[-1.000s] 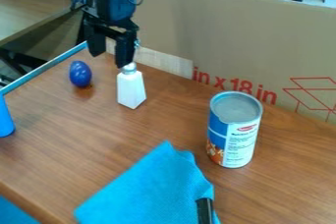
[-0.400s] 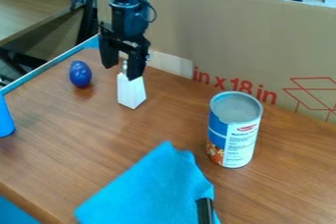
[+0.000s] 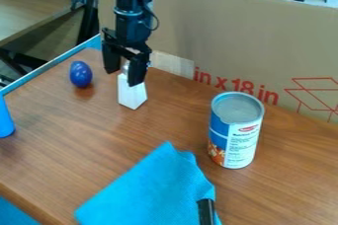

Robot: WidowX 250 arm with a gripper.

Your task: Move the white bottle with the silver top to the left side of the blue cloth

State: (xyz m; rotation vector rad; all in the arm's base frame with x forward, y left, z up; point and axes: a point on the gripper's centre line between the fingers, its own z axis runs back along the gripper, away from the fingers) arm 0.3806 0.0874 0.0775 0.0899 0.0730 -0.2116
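Note:
The gripper hangs at the upper left with its two fingers apart, one on each side of the top of a white, tapered bottle-like block. That block stands upright on the wooden table, its silvery cap partly hidden between the fingers. To its left rests a dark blue egg-shaped object. A blue-and-white can stands upright at the right. Across the front lies a bright blue cloth, with a black object on its right part.
A tall cardboard panel runs along the table's back edge. At the left edge stands a blue object, partly cut off. Blue edging lines the table's left side.
The gripper has moved right and down, so its fingers now straddle the top of the white block. The block, egg, can and cloth have stayed put.

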